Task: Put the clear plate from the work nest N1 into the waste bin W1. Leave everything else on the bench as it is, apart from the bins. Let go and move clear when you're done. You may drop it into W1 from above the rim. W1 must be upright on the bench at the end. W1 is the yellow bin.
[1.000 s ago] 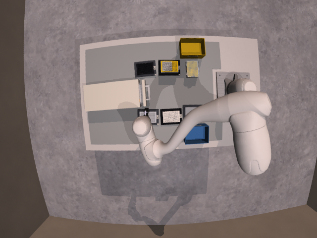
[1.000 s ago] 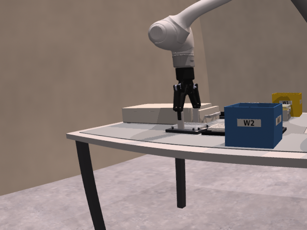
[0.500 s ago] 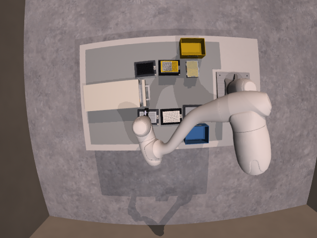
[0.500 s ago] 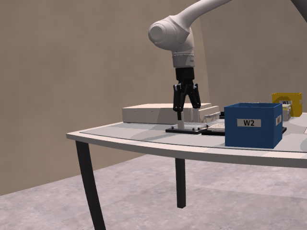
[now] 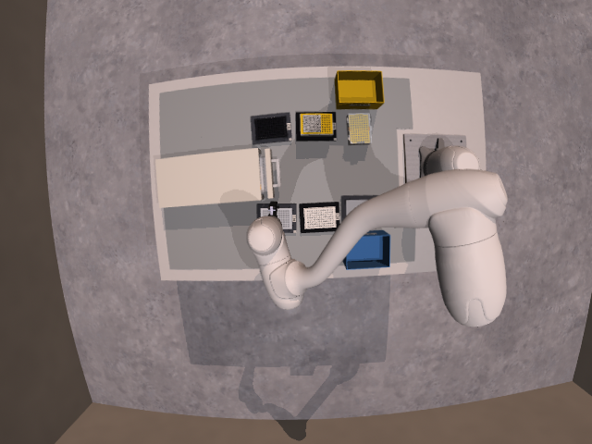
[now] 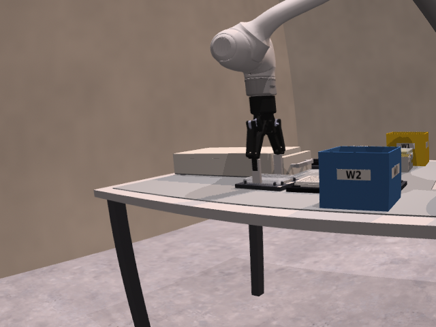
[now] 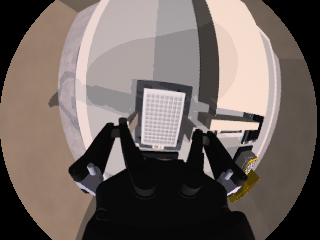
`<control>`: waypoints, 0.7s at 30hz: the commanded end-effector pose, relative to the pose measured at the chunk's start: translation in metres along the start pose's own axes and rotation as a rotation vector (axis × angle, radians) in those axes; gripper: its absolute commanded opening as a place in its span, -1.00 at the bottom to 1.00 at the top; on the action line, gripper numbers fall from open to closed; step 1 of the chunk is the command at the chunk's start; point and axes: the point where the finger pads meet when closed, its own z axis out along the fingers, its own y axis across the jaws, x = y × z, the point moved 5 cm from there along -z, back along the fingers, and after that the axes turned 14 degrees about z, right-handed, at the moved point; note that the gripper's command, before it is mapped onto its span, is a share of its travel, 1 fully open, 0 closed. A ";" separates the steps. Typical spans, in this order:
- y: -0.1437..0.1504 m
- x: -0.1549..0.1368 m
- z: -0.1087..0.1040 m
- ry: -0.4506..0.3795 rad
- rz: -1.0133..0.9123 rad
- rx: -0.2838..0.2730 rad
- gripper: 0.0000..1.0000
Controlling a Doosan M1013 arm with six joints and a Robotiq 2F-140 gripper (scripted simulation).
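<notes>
Claw (image 5: 273, 209) (image 6: 268, 169) (image 7: 160, 119) open, clear plate (image 5: 287, 217) (image 6: 276, 178) (image 7: 162, 117) low between its fingers, lying in dark nest (image 5: 294, 228) (image 6: 242, 185) (image 7: 187, 102)

Matt plastic-looking yellow bin (image 5: 359, 90) (image 6: 421, 154) (image 7: 245, 187); smooth, faintly glossy pale arm (image 5: 415, 201) (image 6: 242, 45); rough, stone-like floor (image 5: 109, 334) (image 6: 211, 274).

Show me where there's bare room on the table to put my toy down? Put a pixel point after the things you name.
There's a bare patch between the beige box (image 5: 207, 178) (image 6: 218, 160) and the black-framed tray (image 5: 271, 129), toward the far left corner. It's crowded under the gripper (image 6: 266, 161) (image 7: 161, 127), by the clear plate (image 5: 286, 217) (image 7: 162, 117).
</notes>
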 end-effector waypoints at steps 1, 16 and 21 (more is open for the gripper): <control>0.003 0.000 0.004 0.001 0.006 -0.003 0.40; 0.003 0.000 0.004 0.001 0.006 -0.003 0.30; 0.003 0.000 0.004 0.001 0.006 -0.003 0.26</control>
